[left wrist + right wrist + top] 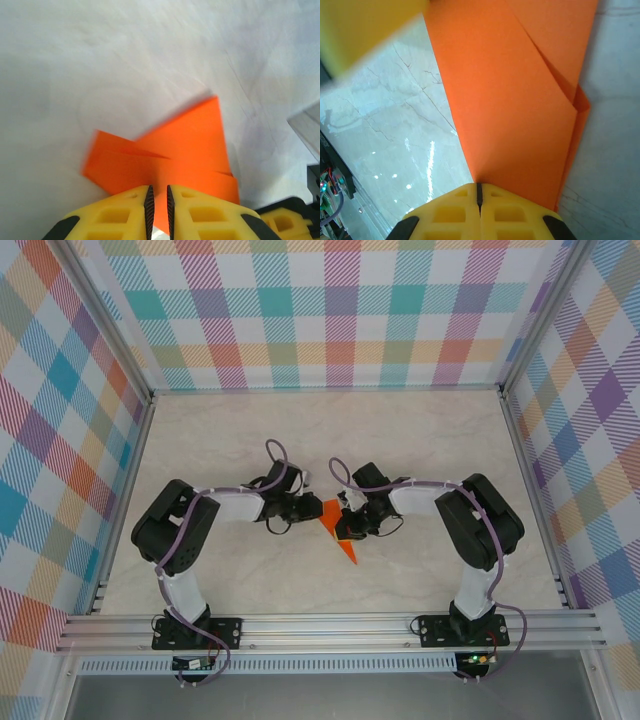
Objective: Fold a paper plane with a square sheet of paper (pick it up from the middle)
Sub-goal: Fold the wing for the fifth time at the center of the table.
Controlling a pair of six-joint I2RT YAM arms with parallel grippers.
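Note:
The orange sheet of paper lies folded into a pointed shape between the two arms, its tip toward the near edge. In the right wrist view the paper runs up from my right gripper, whose jaws are pressed together on its lower corner. From above, the right gripper sits over the paper's middle. My left gripper hangs over the paper's layered folds, jaws a narrow slit apart and orange showing through the gap. From above, this left gripper is at the paper's left corner.
The pale marble tabletop is bare around the paper. Checked walls close the back and both sides, and a metal rail runs along the near edge. A blurred yellow finger shows in the right wrist view's top left.

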